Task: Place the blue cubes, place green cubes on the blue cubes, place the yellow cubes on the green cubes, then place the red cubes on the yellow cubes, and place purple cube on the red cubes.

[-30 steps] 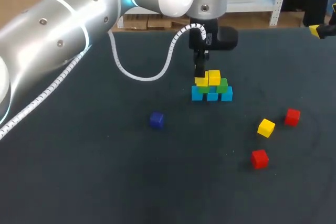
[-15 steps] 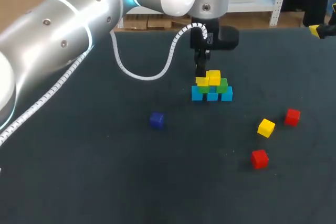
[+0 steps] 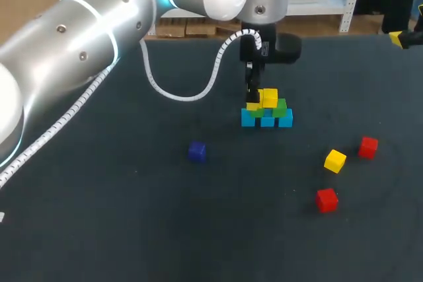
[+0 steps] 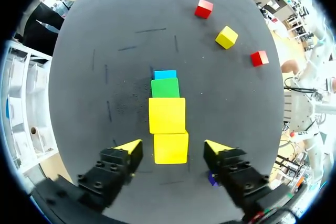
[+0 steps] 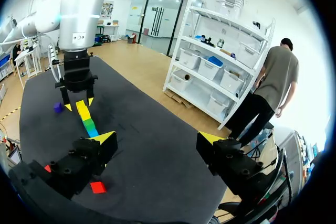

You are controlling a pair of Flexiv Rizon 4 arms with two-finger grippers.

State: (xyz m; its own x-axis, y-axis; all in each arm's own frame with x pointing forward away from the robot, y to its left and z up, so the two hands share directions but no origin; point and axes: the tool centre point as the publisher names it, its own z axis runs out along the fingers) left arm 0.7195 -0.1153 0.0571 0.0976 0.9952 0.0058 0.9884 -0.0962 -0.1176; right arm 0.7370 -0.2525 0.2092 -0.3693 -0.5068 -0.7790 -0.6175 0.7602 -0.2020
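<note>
Yellow cubes [image 4: 167, 115] top green cubes [image 4: 165, 87] and blue cubes [image 4: 165, 74] toward the surface's [image 3: 132, 216] far edge; the left claw [image 4: 171, 147] straddles one, released. The right claw [image 5: 155, 137] gapes, holding nothing. The purple cube [image 3: 196, 151] lies mid-surface.

The table [image 3: 132, 216] is a plain dark charcoal with no pattern. On it, the stack has light blue cubes [image 3: 266, 119] at the bottom, green cubes [image 3: 279, 105] in the middle and bright yellow cubes [image 3: 268, 97] on top. Loose on the dark surface are a yellow cube [image 3: 335, 160], a red cube [image 3: 368, 146], a second red cube [image 3: 326, 199] and a deep purple-blue cube [image 3: 196, 151]. The left arm [image 3: 99, 24] is silver and white with a pale blue glowing ring. A white ribbed cable [image 3: 185, 94] hangs from it. The left gripper [image 4: 172, 148] and the right gripper [image 5: 157, 137] are black with bright yellow tips.
</note>
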